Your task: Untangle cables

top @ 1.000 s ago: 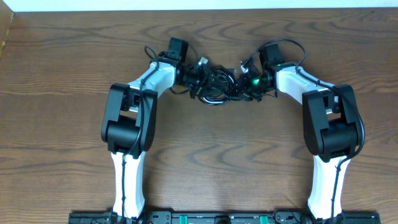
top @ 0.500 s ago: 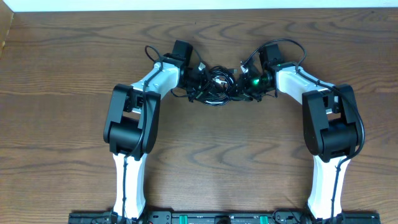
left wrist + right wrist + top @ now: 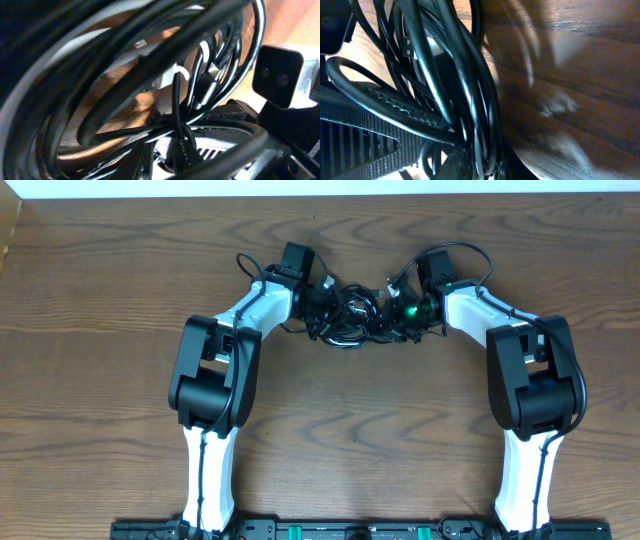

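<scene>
No lettering, label, brand mark, number or sign can be read anywhere in these views, neither on the cables (image 3: pixel 345 315) nor on the bench (image 3: pixel 100 330).
</scene>
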Controlling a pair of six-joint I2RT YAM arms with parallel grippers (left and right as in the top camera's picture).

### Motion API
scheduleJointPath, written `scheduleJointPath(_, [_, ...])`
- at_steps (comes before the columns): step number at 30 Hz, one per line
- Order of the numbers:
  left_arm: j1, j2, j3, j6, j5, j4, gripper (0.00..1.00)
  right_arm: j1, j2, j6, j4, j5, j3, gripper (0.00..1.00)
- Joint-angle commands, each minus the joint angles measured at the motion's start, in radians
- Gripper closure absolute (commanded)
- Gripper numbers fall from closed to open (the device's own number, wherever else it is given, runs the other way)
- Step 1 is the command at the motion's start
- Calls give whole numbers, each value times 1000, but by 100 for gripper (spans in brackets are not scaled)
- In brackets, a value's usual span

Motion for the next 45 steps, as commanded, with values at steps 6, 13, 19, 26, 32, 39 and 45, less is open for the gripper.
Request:
scheduleJointPath(6, [2, -13, 13, 8, 42, 12, 78, 18, 13, -8, -7, 66, -11, 88])
scheduleJointPath(13, [39, -13, 13, 23, 47, 4, 65, 20, 13, -7, -9, 83, -11, 89])
scheduleJointPath(19, [38, -13, 13, 33, 47, 5, 64, 29, 13, -7, -8, 86, -11, 89])
scheduleJointPath(26, [3, -13, 13, 78, 36, 4, 65, 39, 13, -7, -5, 93, -11, 88])
scheduleJointPath(32, [-21, -13, 13, 78, -42, -34, 72, 40, 13, -7, -6, 93, -11, 88])
scheduleJointPath(39, [-16, -13, 13, 78, -40, -41, 90, 40, 13, -7, -6, 93, -11, 88])
scheduleJointPath(45, [-9, -13, 13, 82, -27, -41, 93, 40, 13, -7, -6, 93, -11, 88])
